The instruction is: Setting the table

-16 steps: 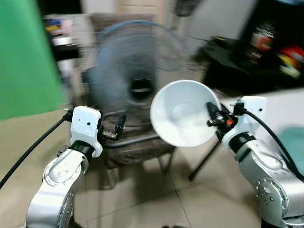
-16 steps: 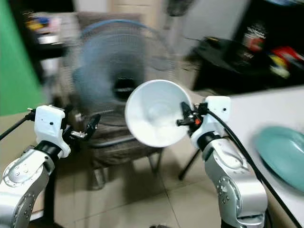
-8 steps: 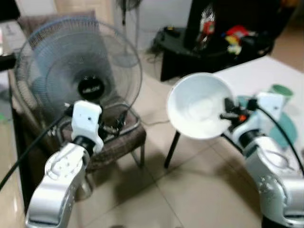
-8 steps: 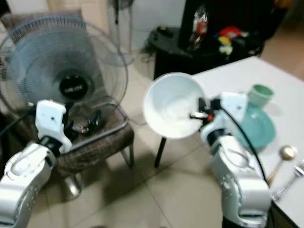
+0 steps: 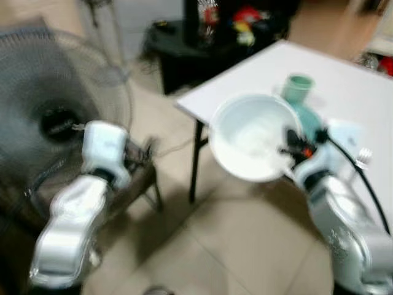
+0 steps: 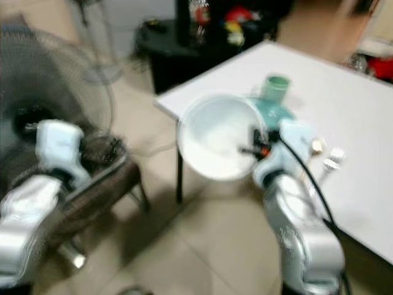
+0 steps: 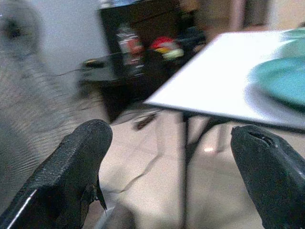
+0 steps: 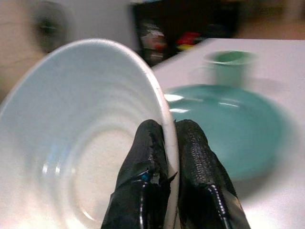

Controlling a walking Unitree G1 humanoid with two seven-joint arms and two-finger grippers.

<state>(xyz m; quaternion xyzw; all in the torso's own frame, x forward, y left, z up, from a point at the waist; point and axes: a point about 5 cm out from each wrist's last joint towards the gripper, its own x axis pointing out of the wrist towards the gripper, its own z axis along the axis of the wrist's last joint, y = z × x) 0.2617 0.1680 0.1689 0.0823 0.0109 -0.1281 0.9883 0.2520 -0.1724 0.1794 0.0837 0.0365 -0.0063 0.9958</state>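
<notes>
The right gripper [image 8: 164, 143] pinches the rim of a white bowl [image 5: 252, 138], one finger inside the wall and one outside, and holds it tilted in the air with its mouth facing the camera, off the near corner of the white table [image 6: 368, 110]. On the tabletop near that corner lie a teal plate [image 8: 228, 124] with a teal cup [image 6: 276, 86] just behind it toward the far edge, and cutlery [image 6: 328, 160] beside the plate toward the near edge; blur keeps the pieces from being told apart. The bowl looks stiff, glazed and smooth, so it is probably slippery under the pads and would chip or break if dropped or knocked on the table edge. A rim pinch carries all its weight to one side, so it may swing or slide in the grip; a level, slow descent onto bare tabletop beside the plate seems wise before release. The left gripper [image 7: 171, 157] hangs wide open with nothing between its fingers, over the floor beside a fan [image 5: 55, 123] and a chair [image 6: 104, 178].
</notes>
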